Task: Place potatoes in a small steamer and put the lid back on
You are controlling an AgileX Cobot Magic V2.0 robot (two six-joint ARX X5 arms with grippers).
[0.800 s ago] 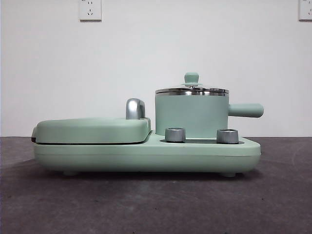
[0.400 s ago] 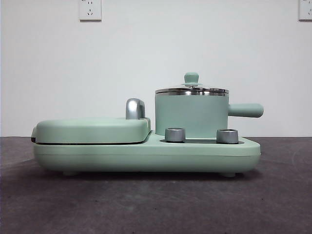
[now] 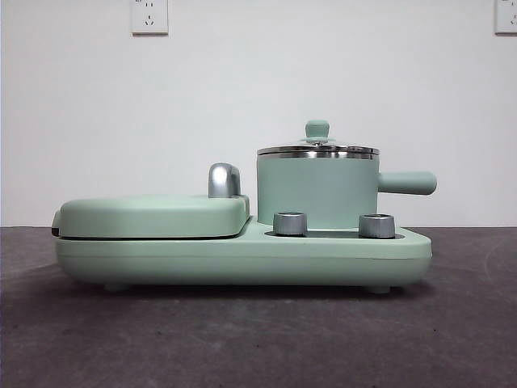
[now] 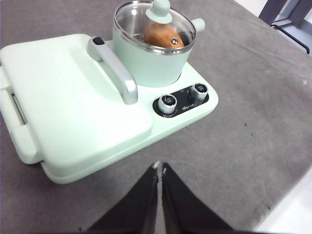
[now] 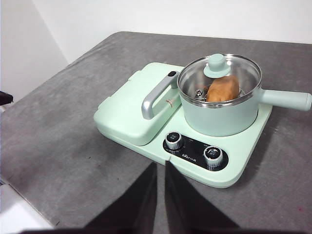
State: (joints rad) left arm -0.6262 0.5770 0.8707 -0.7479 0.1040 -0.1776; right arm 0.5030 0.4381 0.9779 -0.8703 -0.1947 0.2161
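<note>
from where i sit, the job looks finished. the potato (image 5: 223, 89) lies inside the pot (image 5: 222, 114), seen through the glass, and the lid (image 5: 218, 73) sits square on the pot's steel rim with its knob up. in the front view the lid (image 3: 317, 149) rests level on the pot (image 3: 317, 191), no gap that i can make out.

both arms are pulled back from the pot and over bare tabletop (image 5: 63, 136). the left gripper (image 4: 159, 168) has its jaws nearly together, only a thin slit between the tips, holding nothing. the right gripper (image 5: 160, 165) is the same: jaws close with a narrow gap, empty.

i judge no step remains in hand; the next move calls only for keeping both arms away from the pot so the lid is not nudged, or parking them.

as for writing: there is a small line of print on the black panel between the two dials (image 5: 194, 148) just in front of the pot, and a small mark on the base (image 5: 234, 170) beside the chrome handle (image 5: 155, 95), but both are too small for me to read. no brand i can name.
</note>
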